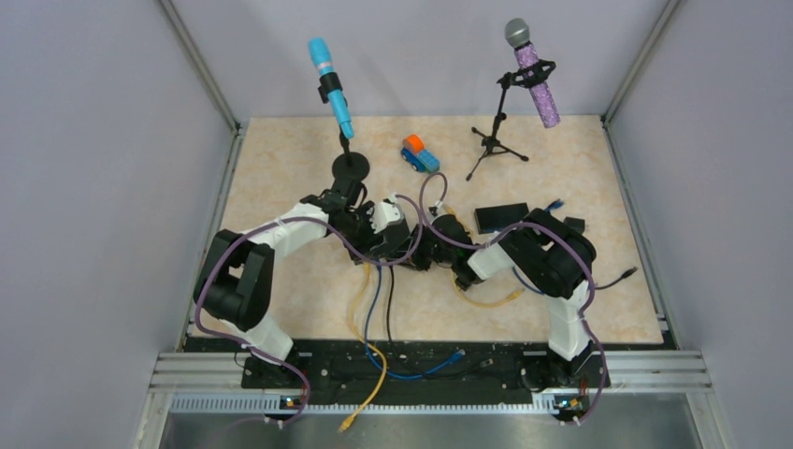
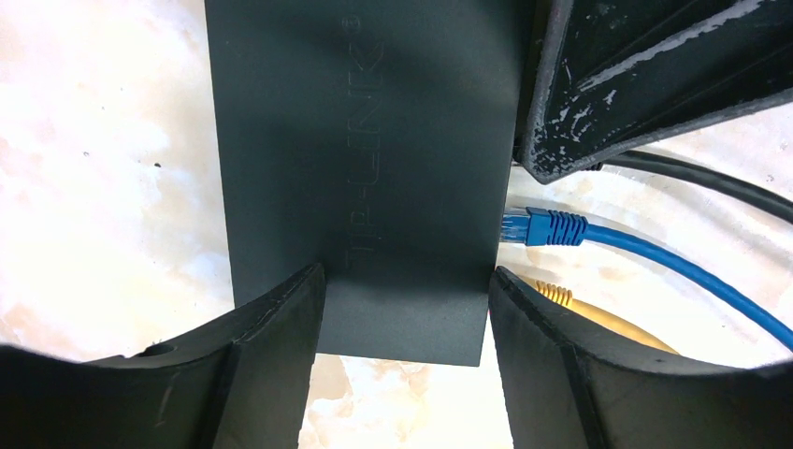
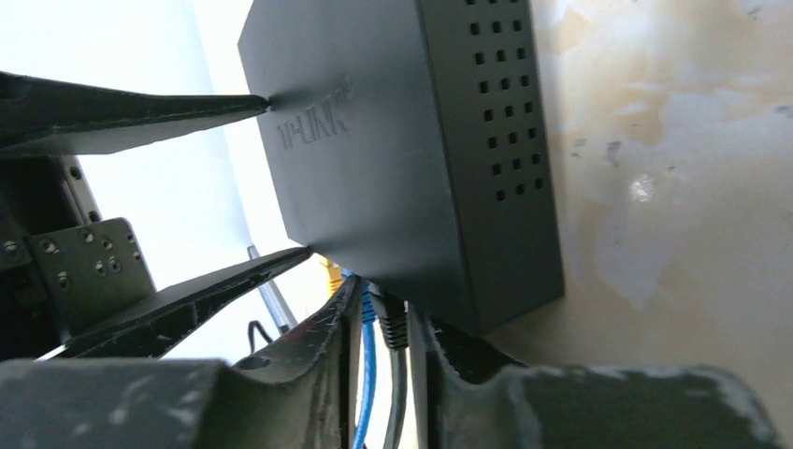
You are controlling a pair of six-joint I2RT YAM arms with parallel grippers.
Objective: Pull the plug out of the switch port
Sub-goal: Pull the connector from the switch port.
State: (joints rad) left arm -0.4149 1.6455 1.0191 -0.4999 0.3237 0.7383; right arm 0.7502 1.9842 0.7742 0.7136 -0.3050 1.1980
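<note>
Left fingers (image 2: 271,346) resting on matte-black switch (image 2: 374,140), right fingers (image 3: 309,365) slightly open around dark plug (image 3: 391,318) — blue cable (image 2: 655,254) alongside

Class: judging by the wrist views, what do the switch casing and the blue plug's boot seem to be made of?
Switch casing: matt black, probably moulded plastic, possibly painted metal; lettering formed in the surface, neat vent holes. Blue plug boot: soft-looking rubbery plastic; moulded ribs, dull sheen.

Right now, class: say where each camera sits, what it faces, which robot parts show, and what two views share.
Top external: above and behind, looks down on the table; left arm and right arm show.
Left wrist: on left arm, faces the switch between its fingers.
Right wrist: on right arm, faces the black plug between its fingers.
Both wrist views share the switch.
</note>
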